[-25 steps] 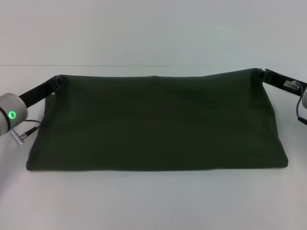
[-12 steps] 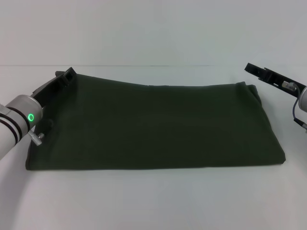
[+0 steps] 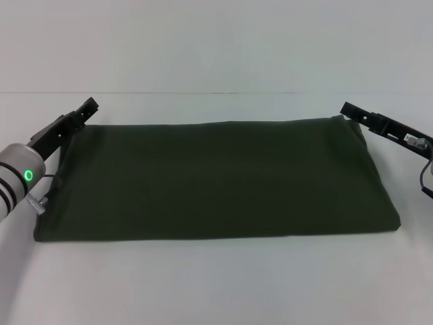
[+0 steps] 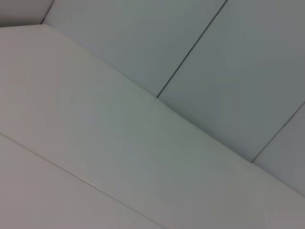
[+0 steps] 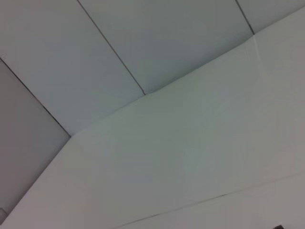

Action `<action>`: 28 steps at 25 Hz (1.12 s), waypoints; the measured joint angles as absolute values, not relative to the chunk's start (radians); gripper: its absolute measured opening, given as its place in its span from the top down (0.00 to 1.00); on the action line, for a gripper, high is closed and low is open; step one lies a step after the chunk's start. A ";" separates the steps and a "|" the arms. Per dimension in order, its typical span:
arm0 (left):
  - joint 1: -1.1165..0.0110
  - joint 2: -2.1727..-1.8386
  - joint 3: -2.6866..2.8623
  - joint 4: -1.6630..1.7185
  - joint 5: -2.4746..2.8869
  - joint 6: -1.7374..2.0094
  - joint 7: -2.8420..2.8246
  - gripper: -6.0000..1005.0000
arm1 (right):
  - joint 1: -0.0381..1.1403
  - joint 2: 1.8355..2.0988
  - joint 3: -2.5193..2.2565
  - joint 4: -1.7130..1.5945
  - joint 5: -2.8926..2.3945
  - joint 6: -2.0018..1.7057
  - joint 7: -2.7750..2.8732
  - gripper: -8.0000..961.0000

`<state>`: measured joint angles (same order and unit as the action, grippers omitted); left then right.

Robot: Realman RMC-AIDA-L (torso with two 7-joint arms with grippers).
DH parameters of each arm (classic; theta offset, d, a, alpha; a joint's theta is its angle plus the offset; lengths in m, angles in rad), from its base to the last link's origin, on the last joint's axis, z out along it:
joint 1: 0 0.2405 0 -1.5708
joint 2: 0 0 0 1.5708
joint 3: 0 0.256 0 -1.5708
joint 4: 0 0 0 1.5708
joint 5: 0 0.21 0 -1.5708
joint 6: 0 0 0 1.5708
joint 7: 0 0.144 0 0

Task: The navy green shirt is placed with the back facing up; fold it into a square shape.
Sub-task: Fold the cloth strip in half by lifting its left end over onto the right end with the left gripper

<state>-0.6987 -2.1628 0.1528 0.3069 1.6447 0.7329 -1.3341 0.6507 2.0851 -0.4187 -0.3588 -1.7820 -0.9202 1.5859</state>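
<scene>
Head view: navy green shirt (image 3: 216,179) spread flat on the white counter (image 3: 216,284), folded into a wide dark band, plain side up, no lettering visible. Near edge straight and running across the counter; far edge slightly shorter, giving a rough trapezoid; right end rounded over in a soft fold. Left claw (image 3: 86,108) raised just beyond the shirt's far left corner, black fingers pointing away from the robot, not clamped on the cloth; whether apart or together could not be told from this angle. Grey wrist ring with a green light (image 3: 28,176) beside the shirt's left edge, overlapping that edge a little. Right claw (image 3: 349,110) at the shirt's far right corner, thin black finger tip just at the corner of the cloth, contact or a small gap not distinguishable; no cloth gathered or lifted there; fingers' spacing likewise impossible to judge. Pale wall (image 3: 216,40) behind the counter's far edge, beyond the shirt. Left wrist view: only pale wall panels (image 4: 224,71) with thin dark seams and a light sloping surface below them; no shirt, no claw fingers seen. Right wrist view: much the same, pale panels (image 5: 143,43) split by dark seams above a light surface; a tiny dark speck at the frame's lower edge, too small to identify; no shirt in sight.
</scene>
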 joint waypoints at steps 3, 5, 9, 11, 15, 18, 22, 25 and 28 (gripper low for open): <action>-0.692 -2.163 0.150 0.307 1.633 0.741 -1.335 0.22 | 0.643 2.086 -0.419 -0.359 -1.782 -0.964 1.558 0.10; -0.678 -2.159 0.154 0.307 1.623 0.783 -1.352 0.16 | 0.641 2.086 -0.426 -0.359 -1.785 -1.016 1.520 0.10; -0.622 -2.116 0.249 0.316 1.625 0.938 -1.504 0.13 | 0.635 2.078 -0.520 -0.359 -1.790 -1.154 1.403 0.10; -0.591 -2.080 0.326 0.317 1.626 1.021 -1.600 0.14 | 0.637 2.077 -0.594 -0.361 -1.790 -1.195 1.344 0.10; -0.531 -2.010 0.474 0.324 1.628 1.210 -1.771 0.14 | 0.648 2.089 -0.732 -0.373 -1.790 -1.212 1.244 0.11; -0.494 -1.976 0.546 0.365 1.646 1.292 -1.933 0.14 | 0.657 2.096 -0.774 -0.368 -1.786 -1.216 1.170 0.11; -0.462 -1.958 0.563 0.488 1.772 1.355 -2.186 0.14 | 0.666 2.100 -0.784 -0.349 -1.785 -1.221 1.093 0.11; -0.460 -1.942 0.556 0.526 1.853 1.368 -2.274 0.14 | 0.669 2.100 -0.788 -0.345 -1.787 -1.221 1.062 0.11; -0.464 -1.921 0.554 0.535 1.899 1.359 -2.313 0.14 | 0.669 2.100 -0.809 -0.346 -1.788 -1.223 1.046 0.11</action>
<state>-0.4639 -1.9211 0.5539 0.5348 1.8992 1.3585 -2.3127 0.6688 2.0996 -0.8085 -0.3458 -1.7878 -1.2229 1.0464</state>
